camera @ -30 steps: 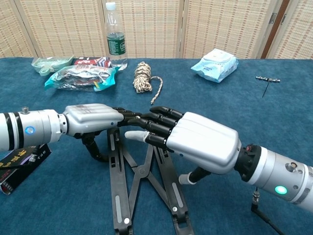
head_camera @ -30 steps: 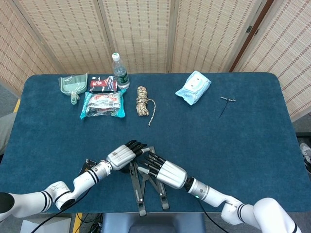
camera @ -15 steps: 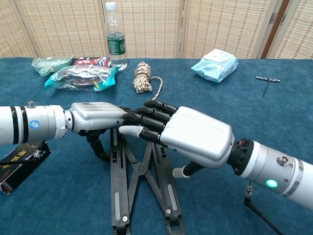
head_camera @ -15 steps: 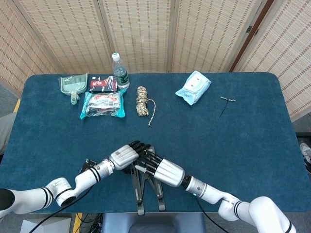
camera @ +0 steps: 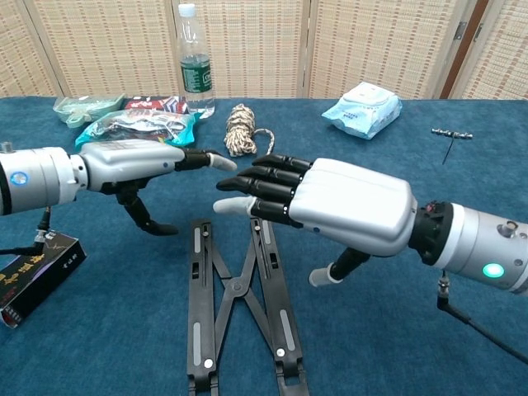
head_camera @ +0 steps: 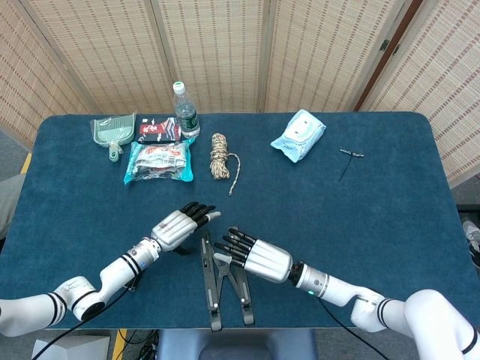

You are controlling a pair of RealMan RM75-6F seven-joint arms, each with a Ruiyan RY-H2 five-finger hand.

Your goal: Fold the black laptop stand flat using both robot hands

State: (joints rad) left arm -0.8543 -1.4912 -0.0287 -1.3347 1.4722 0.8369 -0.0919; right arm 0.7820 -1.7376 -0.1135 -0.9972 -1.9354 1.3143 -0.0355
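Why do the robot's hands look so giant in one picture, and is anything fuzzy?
In the chest view the right hand and left hand are near the camera, so they loom large; in the head view they look small. Both views are sharp and evenly lit, with soft shine on the hand shells.

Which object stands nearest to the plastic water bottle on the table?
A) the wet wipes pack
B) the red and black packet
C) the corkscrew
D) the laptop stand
B: in the head view the red and black packet lies right beside the water bottle, its edge at the bottle's base.
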